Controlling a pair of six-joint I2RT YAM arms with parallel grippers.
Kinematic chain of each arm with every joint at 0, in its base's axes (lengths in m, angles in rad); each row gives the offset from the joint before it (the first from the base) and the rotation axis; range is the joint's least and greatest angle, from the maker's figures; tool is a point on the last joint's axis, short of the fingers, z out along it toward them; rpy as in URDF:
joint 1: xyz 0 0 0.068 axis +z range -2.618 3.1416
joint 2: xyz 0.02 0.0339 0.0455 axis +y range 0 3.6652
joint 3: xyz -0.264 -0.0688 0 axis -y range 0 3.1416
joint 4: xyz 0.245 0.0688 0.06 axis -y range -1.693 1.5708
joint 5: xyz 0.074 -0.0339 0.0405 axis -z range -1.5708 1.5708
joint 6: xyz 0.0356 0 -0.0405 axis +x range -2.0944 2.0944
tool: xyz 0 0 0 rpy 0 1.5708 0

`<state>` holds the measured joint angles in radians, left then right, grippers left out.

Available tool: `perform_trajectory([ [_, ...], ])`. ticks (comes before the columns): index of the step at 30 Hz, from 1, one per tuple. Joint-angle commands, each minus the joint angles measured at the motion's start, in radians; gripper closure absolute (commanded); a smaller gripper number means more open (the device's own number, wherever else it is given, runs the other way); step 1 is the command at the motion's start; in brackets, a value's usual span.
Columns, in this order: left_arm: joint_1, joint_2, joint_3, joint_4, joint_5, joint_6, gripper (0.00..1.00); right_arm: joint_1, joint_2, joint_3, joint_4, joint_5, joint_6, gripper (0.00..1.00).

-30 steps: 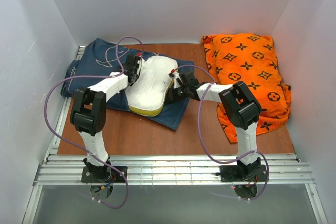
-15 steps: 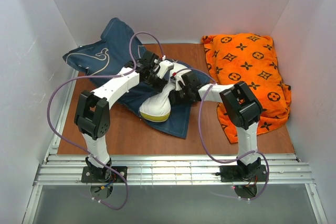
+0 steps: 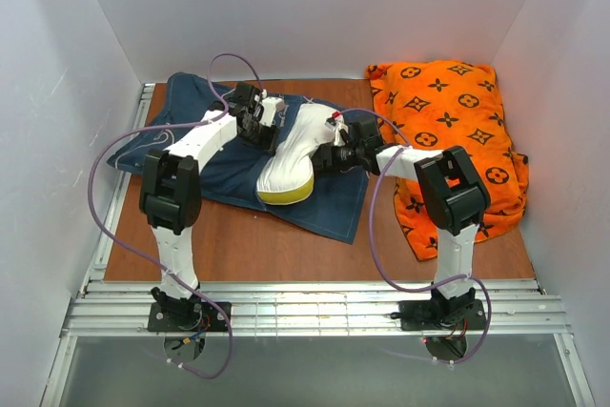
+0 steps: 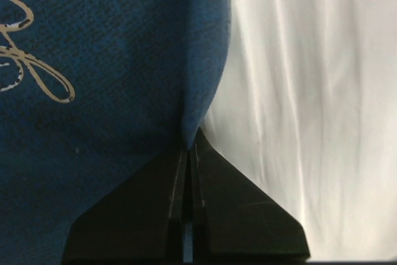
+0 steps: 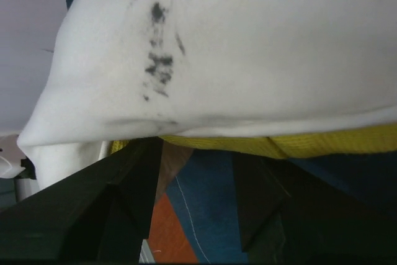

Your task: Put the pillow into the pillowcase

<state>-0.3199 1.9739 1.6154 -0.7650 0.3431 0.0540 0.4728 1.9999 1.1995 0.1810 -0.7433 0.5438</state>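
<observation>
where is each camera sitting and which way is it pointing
top external: high behind the bases, facing down and forward over the table; both arms in full, plus the pillow, the pillowcase and the orange cloth.
left wrist: on the left arm, looking along the left gripper, its shut fingers pinching navy fabric beside the pillow.
right wrist: on the right arm, looking past the right gripper, fingers apart at the pillow's yellow edge.
shared: both wrist views show the pillow and the pillowcase.

White walls (image 3: 315, 7), brown wooden tabletop (image 3: 238, 245)

Left gripper (image 4: 189, 147) clamped tight — right gripper (image 5: 197, 159) part-open
</observation>
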Motion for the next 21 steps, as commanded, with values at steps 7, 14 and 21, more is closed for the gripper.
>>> perform_trajectory([
  [7, -0.008, 0.076, 0.179, -0.098, -0.038, 0.043, 0.79, -0.069, -0.112, 0.070, -0.607, 0.137, -0.494, 0.38],
  [14, 0.010, -0.229, -0.093, -0.083, 0.043, 0.076, 0.43, -0.120, -0.230, -0.081, -0.694, -0.066, -0.472, 0.01],
  [21, 0.018, -0.437, -0.325, -0.132, 0.001, 0.223, 0.40, -0.010, -0.198, -0.141, -0.450, -0.128, -0.309, 0.03],
])
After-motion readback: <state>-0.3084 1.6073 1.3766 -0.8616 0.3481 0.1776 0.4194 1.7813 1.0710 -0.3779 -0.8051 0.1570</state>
